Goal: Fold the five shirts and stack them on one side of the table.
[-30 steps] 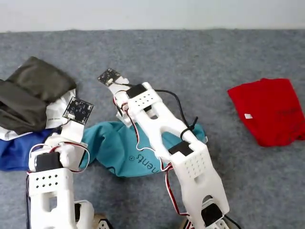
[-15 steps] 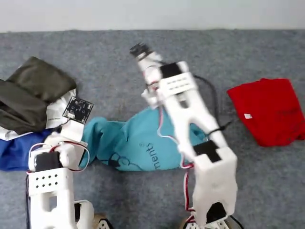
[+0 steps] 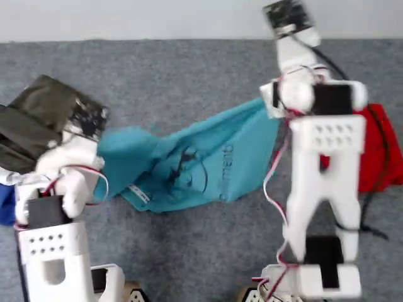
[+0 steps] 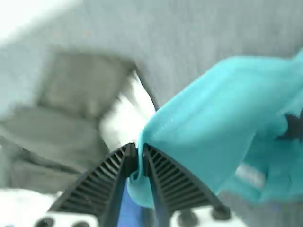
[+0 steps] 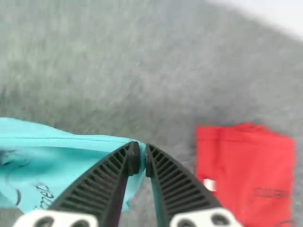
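A teal shirt [image 3: 189,160] with dark print hangs stretched between the two arms above the grey table. My left gripper [image 4: 139,158] is shut on one end of the teal shirt [image 4: 222,123], at the left in the high view. My right gripper [image 5: 138,158] is shut on the other edge of the teal shirt [image 5: 52,161], at the upper right in the high view. A folded red shirt [image 5: 246,165] lies on the table at the right, partly hidden behind the right arm [image 3: 324,145] in the high view.
A pile of shirts sits at the left edge: an olive one [image 3: 34,119] on top, white [image 4: 125,116] and blue [image 3: 6,204] beneath. The grey carpet-like table [image 3: 189,75] runs to a white wall at the back.
The right arm has swung up and to the right, pulling the teal shirt out from a bunched heap into a stretched span. The left arm has lifted its end and shifted left.
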Tool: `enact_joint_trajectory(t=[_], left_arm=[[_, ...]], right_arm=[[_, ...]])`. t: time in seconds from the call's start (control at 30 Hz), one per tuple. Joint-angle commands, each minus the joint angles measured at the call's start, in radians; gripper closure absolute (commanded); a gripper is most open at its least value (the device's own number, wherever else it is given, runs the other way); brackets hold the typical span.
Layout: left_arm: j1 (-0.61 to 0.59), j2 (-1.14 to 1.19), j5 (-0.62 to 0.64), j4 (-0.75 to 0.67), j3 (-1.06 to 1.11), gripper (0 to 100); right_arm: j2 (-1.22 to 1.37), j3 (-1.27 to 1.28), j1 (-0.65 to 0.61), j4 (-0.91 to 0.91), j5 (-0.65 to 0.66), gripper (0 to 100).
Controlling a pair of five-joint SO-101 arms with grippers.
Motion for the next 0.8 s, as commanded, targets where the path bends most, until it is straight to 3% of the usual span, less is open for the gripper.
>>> enact_joint_trajectory(t=[0.0,0.23,0.43,0.67,0.77], left_arm=[[0.071,-0.009,0.106,0.038,-0.352,99],[0.123,-0.006,0.224,0.058,-0.797,99],[0.178,-0.006,0.233,0.052,-1.098,99],[0.178,-0.006,0.233,0.0,-1.218,99],[0.18,-0.006,0.233,0.0,-1.213,99]], right_arm=[[-0.159,-0.034,0.013,-0.012,-0.052,99.0],[-0.346,-0.032,0.005,-0.001,-0.091,99.0],[-0.535,-0.032,0.013,0.012,-0.089,99.0],[-0.688,-0.032,0.022,0.012,-0.087,99.1],[-0.727,-0.032,0.088,0.028,-0.087,99.1]])
